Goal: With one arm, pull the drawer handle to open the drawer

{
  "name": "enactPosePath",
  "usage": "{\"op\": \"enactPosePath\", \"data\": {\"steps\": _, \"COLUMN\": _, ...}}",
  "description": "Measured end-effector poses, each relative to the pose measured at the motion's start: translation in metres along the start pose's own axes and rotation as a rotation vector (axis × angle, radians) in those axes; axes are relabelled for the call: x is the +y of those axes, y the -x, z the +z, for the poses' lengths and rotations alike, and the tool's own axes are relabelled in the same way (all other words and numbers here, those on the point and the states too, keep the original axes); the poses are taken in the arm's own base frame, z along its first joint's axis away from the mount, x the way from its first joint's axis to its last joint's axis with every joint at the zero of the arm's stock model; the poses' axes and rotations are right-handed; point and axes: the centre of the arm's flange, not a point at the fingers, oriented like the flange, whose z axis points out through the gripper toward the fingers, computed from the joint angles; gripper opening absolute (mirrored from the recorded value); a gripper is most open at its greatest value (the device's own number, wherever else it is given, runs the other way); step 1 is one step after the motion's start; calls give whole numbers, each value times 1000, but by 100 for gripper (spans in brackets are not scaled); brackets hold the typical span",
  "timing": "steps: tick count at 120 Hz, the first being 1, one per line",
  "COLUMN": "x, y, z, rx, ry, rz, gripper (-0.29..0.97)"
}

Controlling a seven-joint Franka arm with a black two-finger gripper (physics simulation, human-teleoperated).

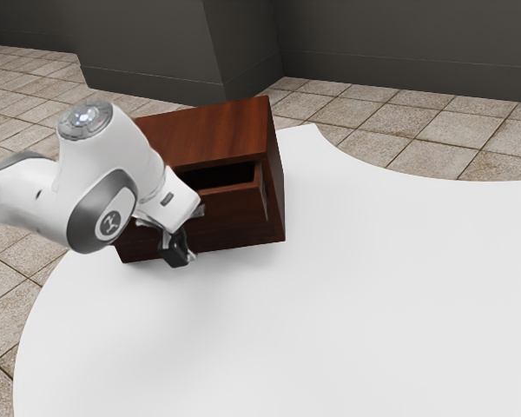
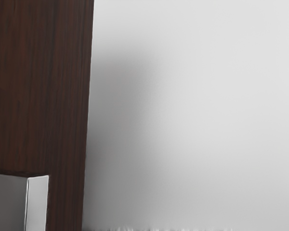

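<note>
A dark brown wooden cabinet (image 1: 217, 130) stands on the white table at the exterior view's upper left. Its drawer (image 1: 230, 221) is pulled partway out toward the table's front, and a dark gap (image 1: 213, 178) shows its inside from above. My black gripper (image 1: 175, 252) hangs at the lower left corner of the drawer front, close to the table top; my white arm hides the front's left part. In the wrist view the drawer's wood face (image 2: 38, 86) is close beside my hand, with a grey metal handle piece (image 2: 36, 202) set in it.
The round white table (image 1: 347, 295) spreads wide to the exterior view's right and front of the cabinet. Tiled floor (image 1: 434, 130) and dark grey walls (image 1: 399, 35) lie behind it.
</note>
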Motion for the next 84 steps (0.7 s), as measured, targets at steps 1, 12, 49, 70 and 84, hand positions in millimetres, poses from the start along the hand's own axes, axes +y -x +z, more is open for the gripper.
{"op": "enactPosePath", "data": {"steps": 1, "x": 0, "y": 0, "z": 0, "rx": 0, "ry": 0, "rz": 0, "gripper": 61}}
{"op": "enactPosePath", "data": {"steps": 12, "x": 9, "y": -1, "z": -3, "rx": -6, "ry": 0, "rz": 0, "gripper": 63}}
{"op": "enactPosePath", "data": {"steps": 49, "x": 33, "y": -3, "z": -8, "rx": -20, "ry": 4, "rz": -1, "gripper": 73}}
{"op": "enactPosePath", "data": {"steps": 70, "x": 36, "y": -3, "z": -10, "rx": -24, "ry": 4, "rz": 1, "gripper": 75}}
{"op": "enactPosePath", "data": {"steps": 84, "x": 33, "y": 4, "z": -13, "rx": -33, "ry": 0, "rz": -10, "gripper": 65}}
